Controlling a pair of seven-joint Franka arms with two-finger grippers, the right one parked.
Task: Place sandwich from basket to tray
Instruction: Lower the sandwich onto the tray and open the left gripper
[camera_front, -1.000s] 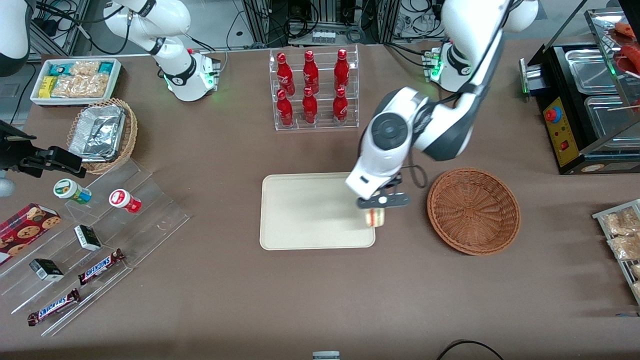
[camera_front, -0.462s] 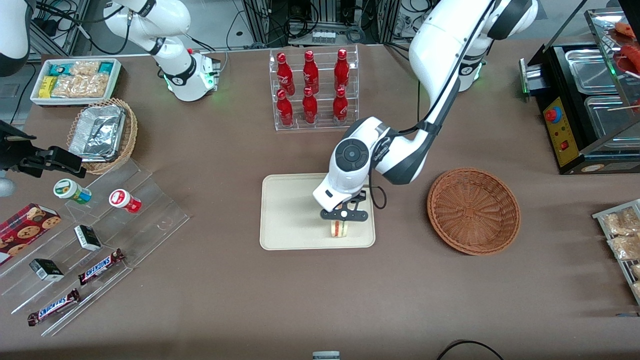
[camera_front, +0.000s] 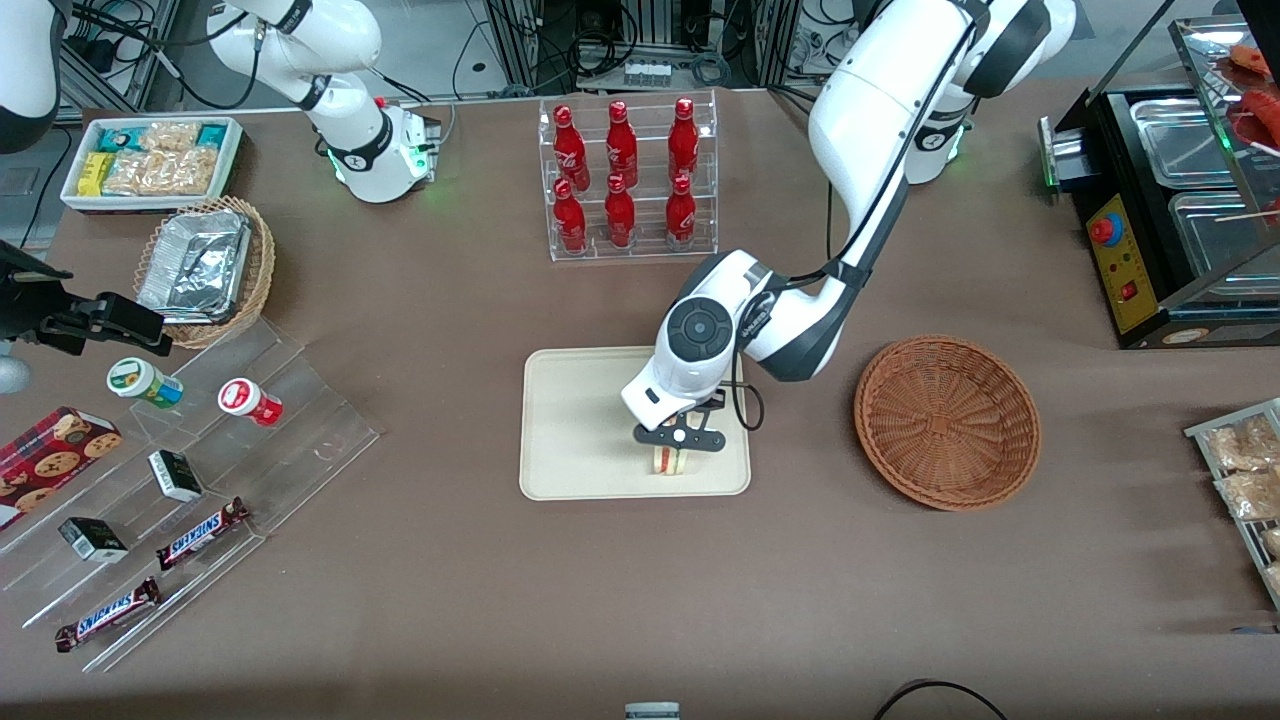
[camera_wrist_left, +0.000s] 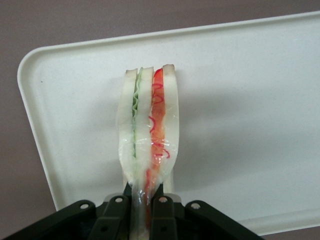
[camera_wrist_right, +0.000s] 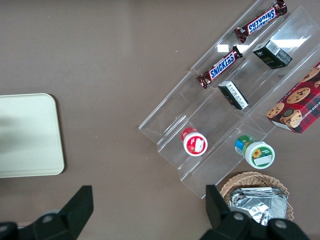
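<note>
Change: in 1 second the left arm carried the sandwich (camera_front: 670, 460) from the tray's edge on the basket's side to a place inside the tray (camera_front: 580, 420), and in the last half second it went only a little further in and, it seems, lower.
Gripper: the left gripper (camera_front: 679, 438) hangs over the tray, in the part nearest the front camera and toward the basket, and it is clenched on the sandwich.
Grasp: in the wrist view the black fingers (camera_wrist_left: 117, 212) pinch the clear-wrapped wedge (camera_wrist_left: 147, 130) at 1 end, so that the bread slices are squeezed together there; the green and red layers point away from the gripper (camera_wrist_left: 140, 215).
Sandwich: over the tray's surface, inside its rim; I cannot tell if its free end touches the tray already.
Basket: the reddish-brown wicker basket (camera_front: 947, 420) stands beside the tray, toward the working arm's end of the table, and nothing is in it.
Meaning: the carry looks finished; I judge that lowering and letting go are what remains.
</note>
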